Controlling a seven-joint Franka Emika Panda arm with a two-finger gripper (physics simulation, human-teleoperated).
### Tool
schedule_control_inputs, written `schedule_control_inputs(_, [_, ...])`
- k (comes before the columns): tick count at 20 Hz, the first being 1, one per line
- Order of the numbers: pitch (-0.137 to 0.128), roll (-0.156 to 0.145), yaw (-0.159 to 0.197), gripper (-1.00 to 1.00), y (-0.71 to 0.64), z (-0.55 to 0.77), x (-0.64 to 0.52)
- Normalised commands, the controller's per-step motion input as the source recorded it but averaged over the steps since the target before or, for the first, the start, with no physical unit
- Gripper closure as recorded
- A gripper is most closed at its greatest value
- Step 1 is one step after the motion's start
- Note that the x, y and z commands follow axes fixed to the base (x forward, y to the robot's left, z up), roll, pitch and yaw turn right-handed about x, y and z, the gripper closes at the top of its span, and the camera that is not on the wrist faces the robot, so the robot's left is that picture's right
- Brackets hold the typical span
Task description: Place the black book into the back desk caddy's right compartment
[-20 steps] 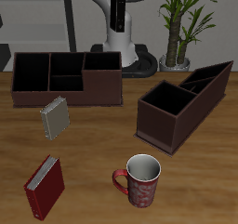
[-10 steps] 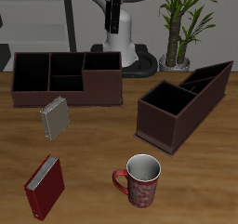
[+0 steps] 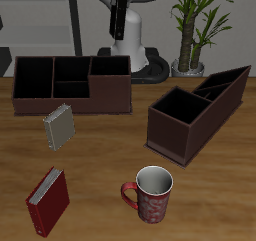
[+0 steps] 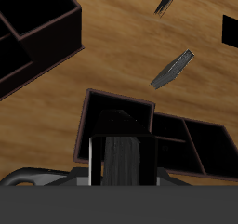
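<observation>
Counting up, you have three books: the black book (image 3: 118, 23), pinched between your gripper's (image 3: 120, 1) fingers and held above the back caddy's (image 3: 70, 97) right compartment (image 3: 110, 69), plus a gray book (image 3: 58, 127) and a red book (image 3: 47, 200) on the wooden table (image 3: 105, 145). You also have a second, slanted caddy (image 3: 195, 115), one mug (image 3: 150, 193) and one potted plant (image 3: 195, 25), with gray shelving (image 3: 45, 30) behind.
</observation>
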Motion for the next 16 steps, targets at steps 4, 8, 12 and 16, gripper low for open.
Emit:
schedule_control_inputs(4, [0.029,-0.004,-0.014,1.0,-0.07,-0.16,0.05])
schedule_control_inputs(8, [0.03,-0.006,-0.006,1.0,-0.1,-0.21,0.12])
schedule_control_inputs(12, [0.048,-0.01,-0.008,1.0,-0.12,-0.28,0.2])
schedule_control_inputs(16, [0.066,-0.011,-0.031,1.0,-0.15,-0.28,0.24])
